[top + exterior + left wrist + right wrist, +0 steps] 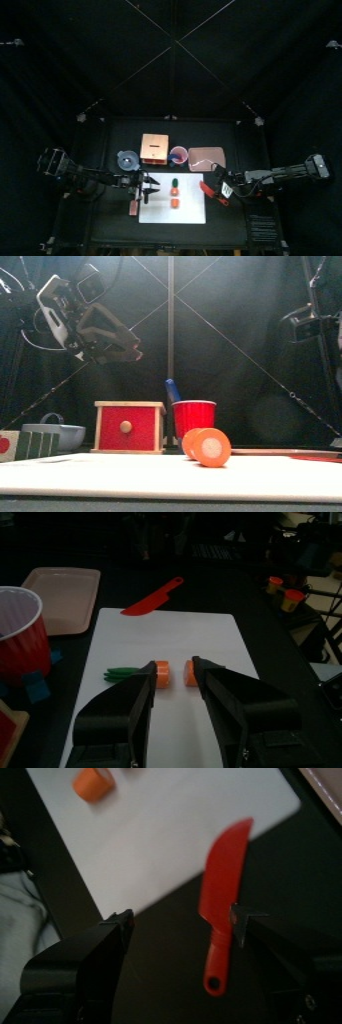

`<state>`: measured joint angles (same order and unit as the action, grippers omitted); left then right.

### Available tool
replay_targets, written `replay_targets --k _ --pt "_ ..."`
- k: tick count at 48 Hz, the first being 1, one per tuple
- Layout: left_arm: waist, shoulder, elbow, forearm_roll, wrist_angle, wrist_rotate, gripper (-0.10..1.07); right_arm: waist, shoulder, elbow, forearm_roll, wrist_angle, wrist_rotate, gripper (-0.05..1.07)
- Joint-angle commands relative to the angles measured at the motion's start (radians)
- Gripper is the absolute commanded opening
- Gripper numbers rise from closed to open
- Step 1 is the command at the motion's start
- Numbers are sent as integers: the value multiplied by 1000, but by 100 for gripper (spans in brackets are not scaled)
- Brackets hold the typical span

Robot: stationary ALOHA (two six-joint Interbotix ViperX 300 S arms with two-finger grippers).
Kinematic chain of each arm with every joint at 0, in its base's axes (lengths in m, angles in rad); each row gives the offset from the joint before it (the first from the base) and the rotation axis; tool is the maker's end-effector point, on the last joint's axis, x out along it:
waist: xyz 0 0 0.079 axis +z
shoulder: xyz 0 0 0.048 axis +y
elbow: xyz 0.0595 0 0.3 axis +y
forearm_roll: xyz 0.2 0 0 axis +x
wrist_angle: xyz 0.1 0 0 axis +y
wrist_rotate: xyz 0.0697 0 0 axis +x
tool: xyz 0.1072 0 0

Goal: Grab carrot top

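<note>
The carrot top (126,671) is a small dark green stub on the white cutting board (174,632), beside two orange carrot pieces (162,673). In the top view the carrot top (175,184) lies near the board's back edge. My left gripper (181,702) is open and empty, hovering just short of the orange pieces, with the carrot top off to one side of its jaws. In the front view it (118,348) hangs high at the left. My right gripper (181,928) is open and empty above a red toy knife (221,878) at the board's right edge.
A red cup (20,622), a pink tray (60,584) and a red-fronted wooden box (130,426) stand behind the board. A grey bowl (54,432) sits at the left. An orange chunk (207,446) stands on the board (134,471) near the front.
</note>
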<state>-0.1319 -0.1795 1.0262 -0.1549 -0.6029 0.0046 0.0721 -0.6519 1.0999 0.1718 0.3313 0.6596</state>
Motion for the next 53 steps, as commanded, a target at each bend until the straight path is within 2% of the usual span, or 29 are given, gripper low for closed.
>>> replay_targets --k 1,15,26,37,53 --pt "6 -12 -8 -3 -9 0 75 -14 83 -66 15 -54 -2 104" --pt "6 -11 -8 -3 -8 3 75 -34 376 -276 37 -55 -2 104" --pt "6 -9 14 -3 -5 3 75 -58 531 -393 69 -54 0 104" --pt "14 -11 37 0 -2 5 75 -80 655 -495 89 -44 0 104" --pt "29 -11 69 11 2 5 75 -101 759 -600 123 43 2 104"
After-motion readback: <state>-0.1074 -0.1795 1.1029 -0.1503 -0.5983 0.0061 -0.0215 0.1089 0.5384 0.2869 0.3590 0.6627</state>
